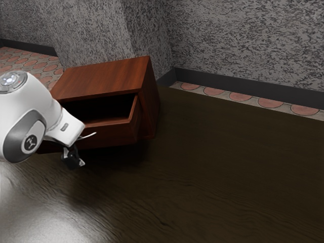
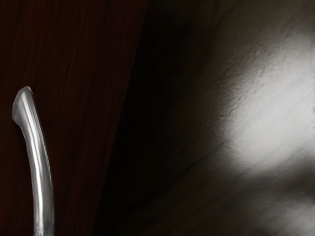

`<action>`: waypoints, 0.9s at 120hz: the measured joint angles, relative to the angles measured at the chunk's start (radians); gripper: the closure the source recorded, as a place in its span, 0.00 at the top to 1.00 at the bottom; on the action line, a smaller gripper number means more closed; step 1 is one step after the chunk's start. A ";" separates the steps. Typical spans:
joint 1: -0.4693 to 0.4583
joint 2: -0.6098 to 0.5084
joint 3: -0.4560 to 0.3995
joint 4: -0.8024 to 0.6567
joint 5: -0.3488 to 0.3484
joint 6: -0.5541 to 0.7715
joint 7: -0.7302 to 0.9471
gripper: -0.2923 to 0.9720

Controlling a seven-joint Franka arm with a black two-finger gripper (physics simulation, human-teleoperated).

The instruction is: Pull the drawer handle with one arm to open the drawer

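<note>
The drawer (image 1: 109, 132) sits partly out of the cabinet (image 1: 101, 78). Its handle (image 1: 90, 134) runs along the front, just above the gripper (image 1: 72, 158) and toward the exterior view's right. Whether the gripper is open or closed, I cannot tell.

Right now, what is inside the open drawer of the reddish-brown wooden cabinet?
Nothing can be made out: the drawer shows a dark, shadowed cavity beneath the cabinet top. Its floor, and the end behind the white arm, are hidden.

No legible text, labels, or numbers.
</note>
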 joint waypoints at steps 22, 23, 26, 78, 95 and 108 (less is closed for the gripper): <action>-0.005 -0.020 0.000 -0.012 -0.009 -0.002 -0.010 0.73; -0.005 -0.020 0.000 -0.012 -0.009 -0.002 -0.010 0.73; -0.005 -0.020 0.000 -0.013 -0.010 -0.002 -0.011 0.73; -0.011 -0.121 -0.098 0.153 -0.053 -0.179 -0.091 0.76; -0.017 -0.130 -0.154 0.257 -0.085 -0.393 -0.255 0.76; -0.017 -0.143 -0.160 0.271 -0.131 -0.513 -0.375 0.77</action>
